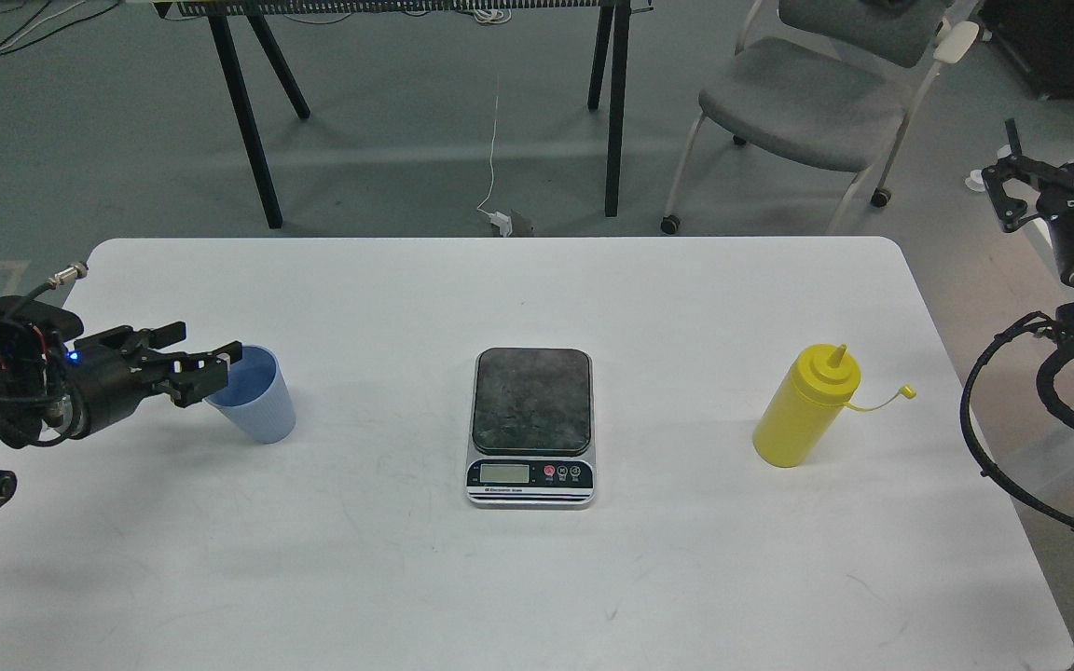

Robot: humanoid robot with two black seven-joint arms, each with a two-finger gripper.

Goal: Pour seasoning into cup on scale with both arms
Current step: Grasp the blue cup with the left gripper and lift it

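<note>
While the right gripper (pixel 1012 177) hangs spread, the left gripper (pixel 206 368) touches the cup (pixel 257 405), grip unclear.

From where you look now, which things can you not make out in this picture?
- Scale display: too small to read, head view.
- Left gripper: its fingers overlap the cup rim; contact unclear.
- Right gripper: dark, near the right edge; open or shut unclear.
- Seasoning bottle: opaque, fill level hidden.

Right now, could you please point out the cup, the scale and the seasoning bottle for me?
cup (pixel 262 415): head view, on its ribbed blue side wall.
scale (pixel 531 399): head view, middle of its dark weighing plate.
seasoning bottle (pixel 798 419): head view, on its yellow body.
</note>
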